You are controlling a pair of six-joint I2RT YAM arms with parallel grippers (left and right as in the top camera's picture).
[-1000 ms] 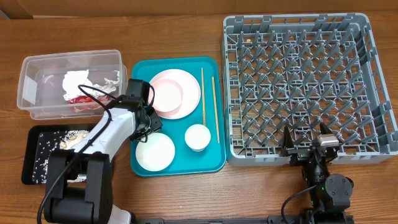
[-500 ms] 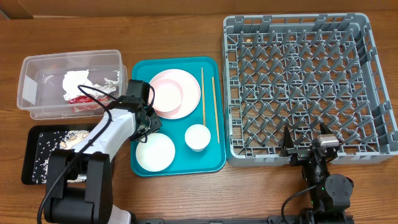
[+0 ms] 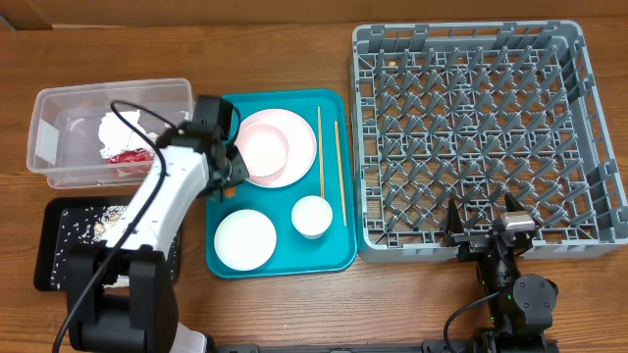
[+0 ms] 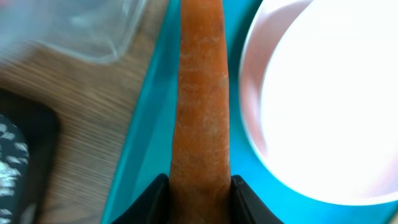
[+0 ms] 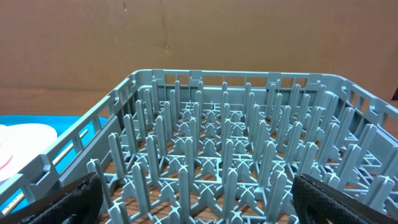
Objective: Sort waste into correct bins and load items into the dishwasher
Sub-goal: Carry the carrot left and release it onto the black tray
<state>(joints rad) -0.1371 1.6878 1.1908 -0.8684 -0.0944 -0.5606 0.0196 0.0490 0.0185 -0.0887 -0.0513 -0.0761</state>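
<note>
My left gripper (image 4: 200,200) is shut on a small orange carrot (image 4: 200,93), which sticks out forward between the fingers. It hangs over the left edge of the teal tray (image 4: 146,130), beside the pink plate (image 4: 323,99). From overhead, the left gripper (image 3: 229,169) is between the clear tub (image 3: 49,147) and the pink plate (image 3: 285,147). The tub holds a white napkin (image 3: 118,126) and a red-and-silver wrapper (image 3: 126,157). A black tray (image 3: 54,245) carries rice scraps. My right gripper (image 3: 483,224) stands open at the front wall of the grey dishwasher rack (image 3: 481,127), holding nothing.
On the teal tray (image 3: 329,250) sit a white bowl (image 3: 245,238), a small white cup (image 3: 311,216) and a pair of chopsticks (image 3: 339,162). The right wrist view looks across the rack's upright pegs (image 5: 211,143), with a brown wall behind.
My left gripper has closed on the carrot and moved away from the white bowl, back toward the tub and the pink plate. The right arm has not moved.
</note>
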